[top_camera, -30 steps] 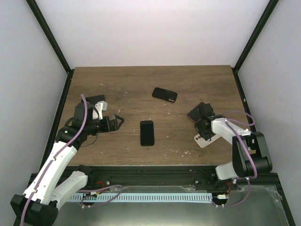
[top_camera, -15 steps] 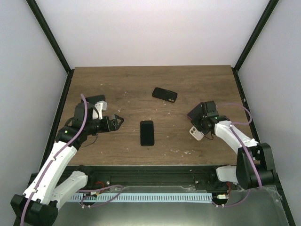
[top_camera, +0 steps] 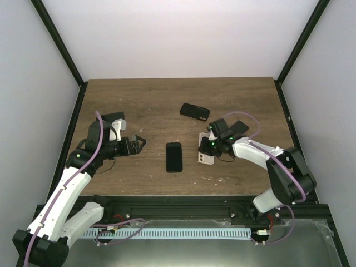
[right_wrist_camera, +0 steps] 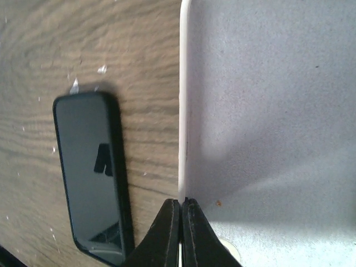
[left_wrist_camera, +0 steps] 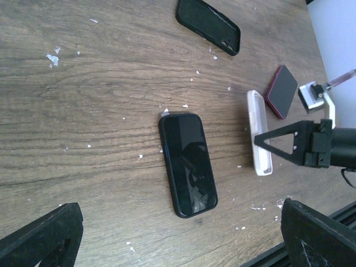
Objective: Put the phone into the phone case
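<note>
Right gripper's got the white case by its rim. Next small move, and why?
Probably lower the white case flat onto the table just right of the phone: the right gripper is shut on its rim, the phone lies untouched, and the left gripper is open.

R pincer (right_wrist_camera: pixel 181 222) clamped on white case (right_wrist_camera: pixel 267 111) edge, black phone (right_wrist_camera: pixel 92 172) just left, flat on wood table (right_wrist_camera: pixel 83 44)

One black phone (top_camera: pixel 174 157) at centre. Two cases: one black phone case (top_camera: pixel 194 112) upper centre, one white phone case (top_camera: pixel 206 158) centre-right. One dark red item (left_wrist_camera: pixel 281 92), phone or case.
</note>
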You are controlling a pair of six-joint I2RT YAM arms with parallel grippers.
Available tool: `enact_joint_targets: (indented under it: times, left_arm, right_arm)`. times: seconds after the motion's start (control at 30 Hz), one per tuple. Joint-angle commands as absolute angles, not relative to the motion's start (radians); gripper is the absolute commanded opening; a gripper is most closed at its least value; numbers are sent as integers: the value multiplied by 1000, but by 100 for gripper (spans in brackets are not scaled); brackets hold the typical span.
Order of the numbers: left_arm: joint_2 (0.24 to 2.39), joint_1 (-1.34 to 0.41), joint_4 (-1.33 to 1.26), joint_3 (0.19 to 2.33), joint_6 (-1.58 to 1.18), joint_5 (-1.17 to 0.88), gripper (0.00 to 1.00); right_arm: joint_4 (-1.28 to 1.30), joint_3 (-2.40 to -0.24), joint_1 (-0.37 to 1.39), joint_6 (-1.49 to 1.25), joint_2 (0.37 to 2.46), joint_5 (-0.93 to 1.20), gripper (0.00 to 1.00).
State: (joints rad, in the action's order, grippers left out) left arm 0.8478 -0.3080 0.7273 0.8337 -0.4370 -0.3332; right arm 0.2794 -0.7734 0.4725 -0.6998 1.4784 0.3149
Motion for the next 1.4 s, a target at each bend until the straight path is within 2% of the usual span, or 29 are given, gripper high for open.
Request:
enact_joint_targets:
  times: [0.0, 0.23, 0.4, 0.63, 0.77, 0.93, 1.03, 1.37]
  left_arm:
    - [841, -304, 727, 830, -426, -319, 98]
    - [836, -304, 727, 830, -428, -317, 98]
    - [833, -304, 724, 828, -428, -321, 98]
    - [833, -304, 724, 828, -426, -325, 98]
    - [832, -304, 724, 827, -426, -325, 98]
    - [835, -304, 726, 829, -424, -327, 99]
    - [839, -304, 727, 831, -422, -328, 99]
    - [836, -304, 725, 830, -421, -330, 99]
  right_arm:
    - [279, -842, 566, -657, 1531, 303, 1]
    - [293, -863, 628, -716, 1616, 280, 1]
    - [289, -863, 635, -757, 1605, 246, 9]
    - [383, -937, 634, -780, 1565, 135, 45]
    - [438, -965, 614, -810, 1541, 58, 59]
    - [510, -989, 528, -862, 1504, -22, 81]
    - [575, -1011, 464, -911, 1482, -96, 99]
    - [673, -1102, 247, -990, 1563, -193, 100]
